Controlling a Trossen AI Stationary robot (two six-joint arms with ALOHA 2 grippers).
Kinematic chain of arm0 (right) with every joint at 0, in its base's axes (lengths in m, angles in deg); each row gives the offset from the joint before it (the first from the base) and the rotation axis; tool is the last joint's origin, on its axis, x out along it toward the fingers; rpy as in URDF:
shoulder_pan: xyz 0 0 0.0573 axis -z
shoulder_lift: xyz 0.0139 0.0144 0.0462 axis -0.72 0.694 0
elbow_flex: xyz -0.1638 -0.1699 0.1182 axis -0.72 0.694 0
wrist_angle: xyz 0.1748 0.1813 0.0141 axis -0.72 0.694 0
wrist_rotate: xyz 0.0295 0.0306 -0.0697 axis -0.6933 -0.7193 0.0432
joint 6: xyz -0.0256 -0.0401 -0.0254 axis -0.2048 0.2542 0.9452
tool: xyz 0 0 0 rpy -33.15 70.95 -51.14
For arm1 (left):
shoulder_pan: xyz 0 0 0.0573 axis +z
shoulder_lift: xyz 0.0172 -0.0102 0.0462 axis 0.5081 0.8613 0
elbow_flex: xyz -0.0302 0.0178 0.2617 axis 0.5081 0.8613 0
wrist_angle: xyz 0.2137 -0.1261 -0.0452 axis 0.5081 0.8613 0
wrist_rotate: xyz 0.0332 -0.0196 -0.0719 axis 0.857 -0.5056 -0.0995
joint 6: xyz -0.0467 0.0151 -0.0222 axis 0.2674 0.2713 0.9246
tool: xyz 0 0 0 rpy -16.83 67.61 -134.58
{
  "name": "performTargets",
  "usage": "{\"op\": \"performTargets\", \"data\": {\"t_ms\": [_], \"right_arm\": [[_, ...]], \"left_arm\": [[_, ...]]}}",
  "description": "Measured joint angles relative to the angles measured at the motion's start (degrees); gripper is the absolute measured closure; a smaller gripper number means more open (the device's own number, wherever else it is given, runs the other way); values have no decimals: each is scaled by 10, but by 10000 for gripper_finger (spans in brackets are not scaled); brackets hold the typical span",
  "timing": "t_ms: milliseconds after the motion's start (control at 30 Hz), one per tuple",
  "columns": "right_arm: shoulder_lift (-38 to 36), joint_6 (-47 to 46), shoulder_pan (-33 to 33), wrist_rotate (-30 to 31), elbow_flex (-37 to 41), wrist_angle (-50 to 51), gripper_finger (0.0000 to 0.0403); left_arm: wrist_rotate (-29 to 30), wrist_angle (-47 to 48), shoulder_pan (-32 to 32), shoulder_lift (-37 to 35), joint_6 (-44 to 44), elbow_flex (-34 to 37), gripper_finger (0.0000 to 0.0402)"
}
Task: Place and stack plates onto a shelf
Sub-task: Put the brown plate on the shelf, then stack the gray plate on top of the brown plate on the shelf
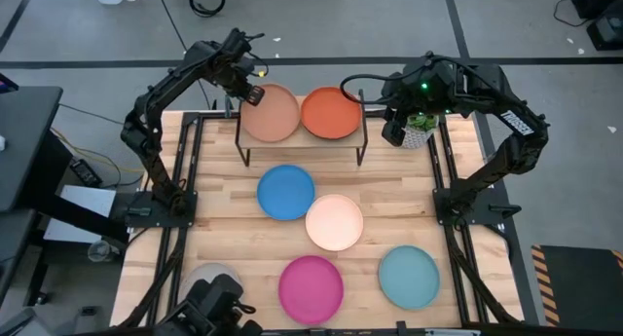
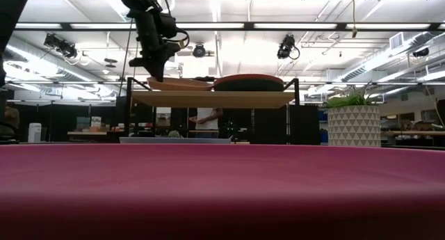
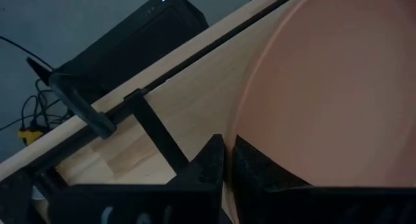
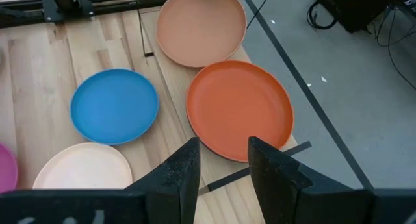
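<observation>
We see the left gripper (image 1: 255,94) closed on the rim of the tan plate (image 1: 272,113), which lies on the shelf (image 1: 362,139) beside the orange plate (image 1: 330,113). At the shelf's three o'clock, the right gripper (image 4: 221,160) hovers open.

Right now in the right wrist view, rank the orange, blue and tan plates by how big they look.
1. Orange plate, nearest the camera.
2. Tan plate and blue plate look alike; not ranked. Differences likely come from camera distance only.
</observation>
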Motion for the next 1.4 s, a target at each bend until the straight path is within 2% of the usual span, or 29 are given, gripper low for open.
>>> {"op": "performTargets", "data": {"t_ms": [267,567,633,733,833,967,1167,1267,1400], "right_arm": [[0,1,0,0,0,0,268],[0,1,0,0,0,0,268],[0,1,0,-1,0,0,268],[0,1,0,-1,0,0,268],[0,1,0,-1,0,0,268],[0,0,0,0,0,-13,268],[0,-1,0,3,0,-20,268],[0,-1,0,4,0,-21,268],[0,-1,0,13,0,-21,268]], "left_arm": [[6,0,-10,0,-2,0,362],[9,0,-10,-2,-11,-8,284],[-4,-1,-12,-13,-38,-21,272],[-62,-3,-32,-45,-101,-36,268],[-111,0,-83,-82,-165,-35,270],[-113,23,-180,-116,-198,-35,273],[-172,93,-338,-121,-174,-34,274],[-182,117,-412,-120,-149,-32,274],[-186,100,-496,-130,-104,28,274]]}}
